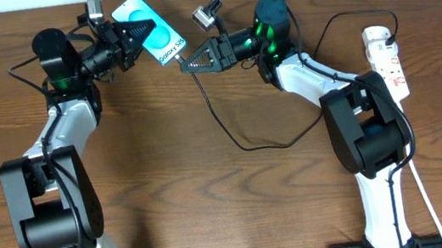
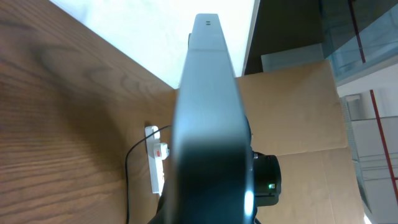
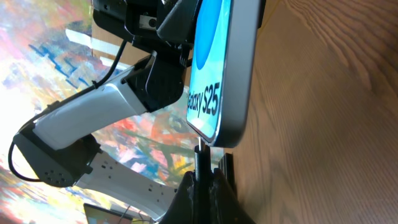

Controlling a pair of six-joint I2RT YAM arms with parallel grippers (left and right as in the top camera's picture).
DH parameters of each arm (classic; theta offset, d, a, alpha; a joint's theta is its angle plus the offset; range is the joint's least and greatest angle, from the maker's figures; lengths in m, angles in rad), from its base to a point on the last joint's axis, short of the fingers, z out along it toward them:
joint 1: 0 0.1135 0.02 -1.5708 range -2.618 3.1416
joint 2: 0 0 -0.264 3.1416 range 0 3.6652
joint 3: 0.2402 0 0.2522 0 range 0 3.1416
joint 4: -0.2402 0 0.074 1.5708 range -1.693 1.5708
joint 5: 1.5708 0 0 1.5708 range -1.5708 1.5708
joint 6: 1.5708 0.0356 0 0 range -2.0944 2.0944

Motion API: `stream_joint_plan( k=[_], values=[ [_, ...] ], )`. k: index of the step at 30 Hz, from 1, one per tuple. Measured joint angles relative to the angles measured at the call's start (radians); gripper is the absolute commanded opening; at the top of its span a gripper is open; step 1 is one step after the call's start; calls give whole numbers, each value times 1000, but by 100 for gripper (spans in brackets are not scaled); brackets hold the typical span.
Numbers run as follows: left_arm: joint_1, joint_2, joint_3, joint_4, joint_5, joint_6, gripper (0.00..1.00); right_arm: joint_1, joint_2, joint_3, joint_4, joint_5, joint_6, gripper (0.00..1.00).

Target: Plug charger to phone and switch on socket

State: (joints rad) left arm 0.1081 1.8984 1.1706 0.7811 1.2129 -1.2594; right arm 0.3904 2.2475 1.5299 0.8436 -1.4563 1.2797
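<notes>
"Galaxy S25" stood in dark letters on the white strip [image 1: 170, 52] across the small rectangular smartphone with the cyan-lit screen [image 1: 149, 29]. In the close right wrist view, only "alaxy S25" was readable on that strip [image 3: 205, 102].

White arm links [image 1: 68, 131], black joints [image 1: 44, 207], green lights [image 1: 265, 32]
</notes>
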Motion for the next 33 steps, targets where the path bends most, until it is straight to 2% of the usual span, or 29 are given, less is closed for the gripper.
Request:
stream_joint_plan(
  k=[13,33],
  values=[
    [-2,0,0,64,11,-5,7,1,0,0,0,2,-1,1],
    [19,0,0,64,15,-23,7,1,0,0,-1,5,-1,1]
  ],
)
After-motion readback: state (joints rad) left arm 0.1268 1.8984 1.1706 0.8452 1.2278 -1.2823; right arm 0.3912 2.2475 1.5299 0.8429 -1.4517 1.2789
